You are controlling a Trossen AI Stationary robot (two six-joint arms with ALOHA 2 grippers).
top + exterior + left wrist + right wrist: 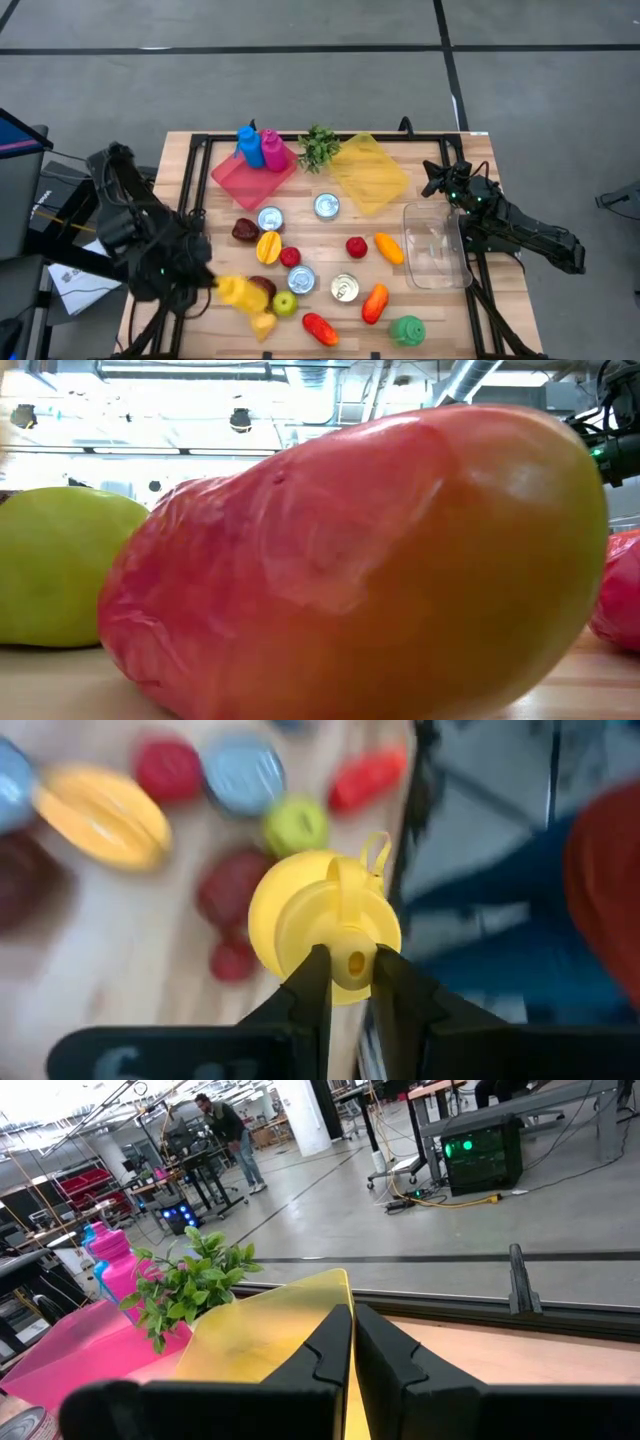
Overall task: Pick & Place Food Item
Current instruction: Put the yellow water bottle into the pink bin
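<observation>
Our left pincer pinches a yellow plastic bottle above the wooden surface's near-left; right pincer pressed together.

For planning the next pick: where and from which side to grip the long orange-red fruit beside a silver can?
Probably at the middle of the orange-red fruit, from straight above, closing across its narrow width: it lies flat and long, and the can sits close beside it.

The table is almost wholly hidden in the low view by a red-orange mango-shaped plastic fruit. The yellow plastic squeeze bottle is blurred overhead.
</observation>
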